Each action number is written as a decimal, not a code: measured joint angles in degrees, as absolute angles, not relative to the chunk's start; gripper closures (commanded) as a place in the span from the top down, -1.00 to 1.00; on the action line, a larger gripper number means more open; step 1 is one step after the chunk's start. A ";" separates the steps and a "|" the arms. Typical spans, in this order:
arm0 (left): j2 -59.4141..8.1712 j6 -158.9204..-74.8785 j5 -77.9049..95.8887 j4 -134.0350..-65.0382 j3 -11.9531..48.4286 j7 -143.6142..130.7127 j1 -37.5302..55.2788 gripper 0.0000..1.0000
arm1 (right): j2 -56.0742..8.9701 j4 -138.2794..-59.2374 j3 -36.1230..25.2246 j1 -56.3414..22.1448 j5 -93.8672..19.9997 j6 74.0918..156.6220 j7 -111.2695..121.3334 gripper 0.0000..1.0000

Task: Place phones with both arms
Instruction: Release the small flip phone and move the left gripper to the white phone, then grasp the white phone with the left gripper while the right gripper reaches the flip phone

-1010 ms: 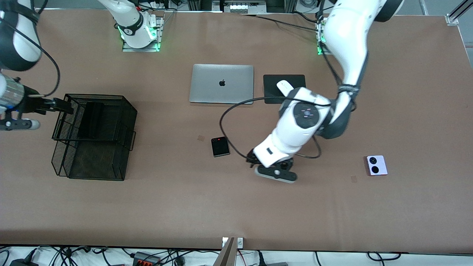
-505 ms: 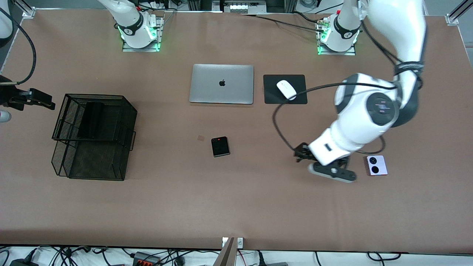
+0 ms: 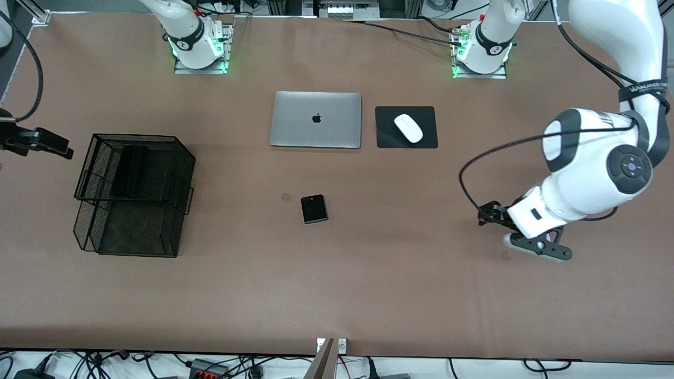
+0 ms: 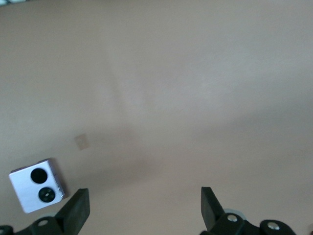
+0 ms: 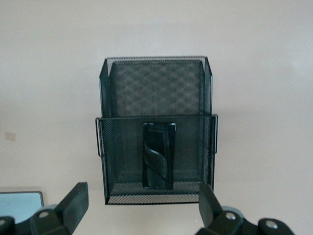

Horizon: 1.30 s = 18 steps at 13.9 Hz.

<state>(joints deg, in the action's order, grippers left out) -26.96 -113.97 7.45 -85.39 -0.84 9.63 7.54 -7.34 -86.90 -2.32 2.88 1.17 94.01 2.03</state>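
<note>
Brown table. Silver laptop and white mouse on black pad. Black mesh tray at right arm's end, long black phone in upper tier. Small black phone mid-table. Lavender-white phone under left gripper, jaws apart, empty. Right gripper raised over tray, jaws apart, empty.

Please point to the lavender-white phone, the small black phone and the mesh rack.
lavender-white phone (image 4: 36, 185), left wrist view, middle of its face
small black phone (image 3: 314, 209), front view, middle of its face
mesh rack (image 3: 179, 141), front view, upper rim
</note>
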 measured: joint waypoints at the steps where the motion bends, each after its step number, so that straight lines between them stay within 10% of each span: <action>1: -26.91 -114.32 7.44 -86.27 -0.96 10.49 6.67 1.00 | -7.34 -86.15 -2.30 2.52 1.17 93.99 2.01 1.00; 18: -31.27 -133.19 7.35 -98.67 -7.71 15.74 0.12 1.00 | -23.72 -86.18 -1.77 -17.49 -2.88 102.92 0.08 1.00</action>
<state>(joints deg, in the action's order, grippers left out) -31.27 -133.19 7.35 -98.67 -7.71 15.74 0.12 -23.72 -86.18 -1.77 -17.49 -2.88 102.92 0.08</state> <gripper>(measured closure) 0.000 0.000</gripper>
